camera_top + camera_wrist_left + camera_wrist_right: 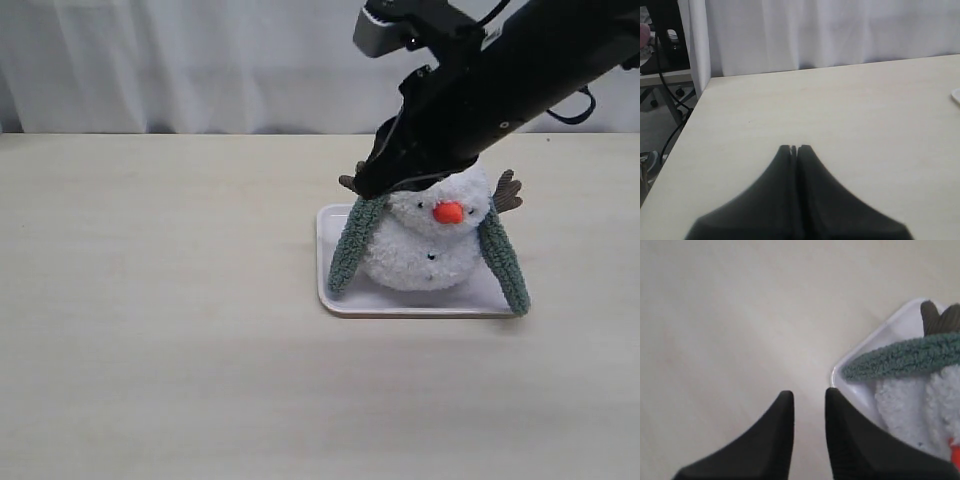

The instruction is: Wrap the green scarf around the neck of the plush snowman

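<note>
Green scarf (352, 248): soft, limp, fuzzy strip, judged light. It passes behind the plush snowman (425, 245), and one end hangs down each side onto the white tray (400, 303). Best pinched near a hanging end. The pile should grip well, but the snowman looks light enough to tip if tugged. Right arm (500, 80) reaches over the head, its jaws narrowly parted, empty, beside the scarf. Left jaws clenched, empty, above the tabletop (865, 125).
</note>
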